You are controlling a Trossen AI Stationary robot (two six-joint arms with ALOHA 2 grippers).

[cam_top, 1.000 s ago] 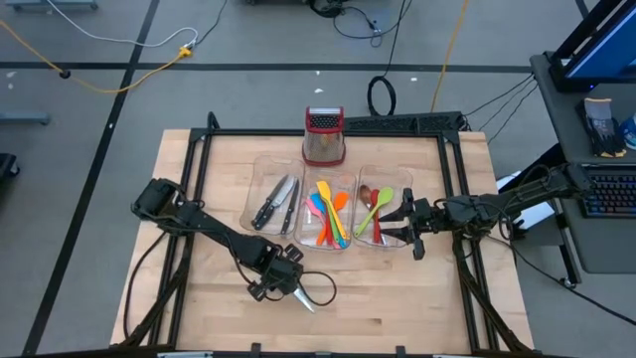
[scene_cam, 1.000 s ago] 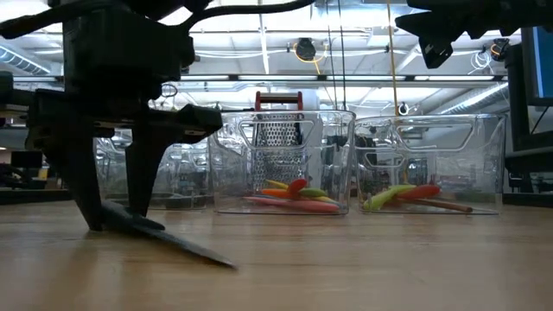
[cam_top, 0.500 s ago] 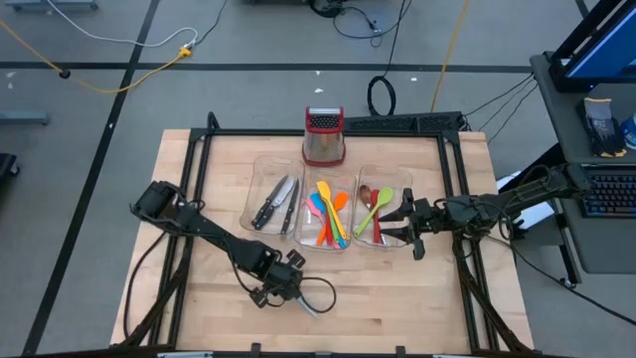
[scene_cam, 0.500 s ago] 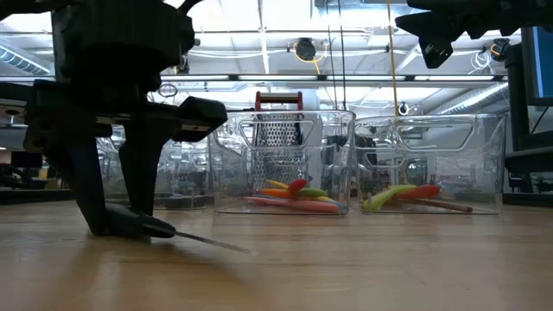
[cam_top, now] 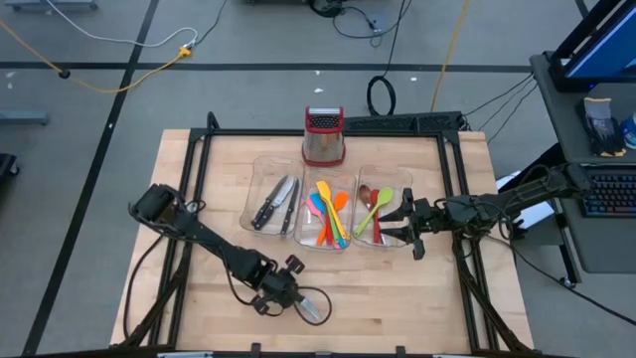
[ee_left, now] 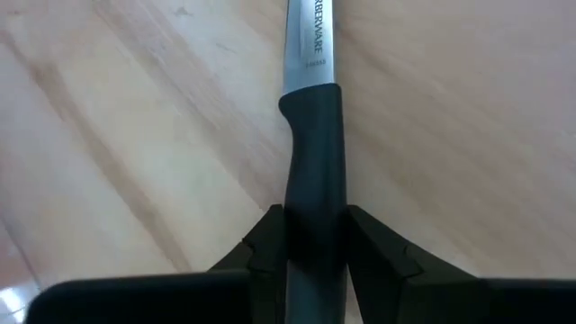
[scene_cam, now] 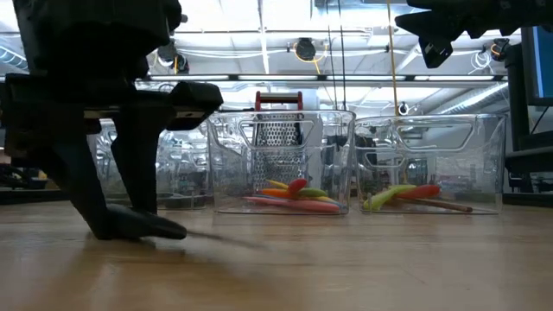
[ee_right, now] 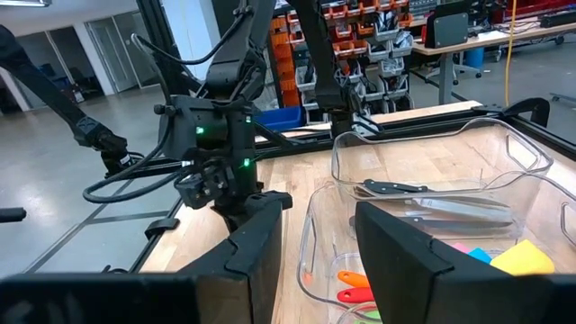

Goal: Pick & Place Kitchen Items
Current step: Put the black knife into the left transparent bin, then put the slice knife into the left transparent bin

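Left tool (ee_left: 310,261), steel-bladed knife (ee_left: 312,135) nearer front

Left gripper (cam_top: 289,299) shifted nearer the worktop's (cam_top: 397,298) front edge, lower in the high view. Knife (ee_left: 312,135) in its fingers flattened out: blade tilted down to the wood before, now lying almost level on it, pointing toward the front right.

Three bins (cam_top: 274,167) are sitting in front of one grater (cam_top: 323,136). Four knives are showing: three in the left bin (cam_top: 276,202), one loose (cam_top: 311,307). Two pincers.
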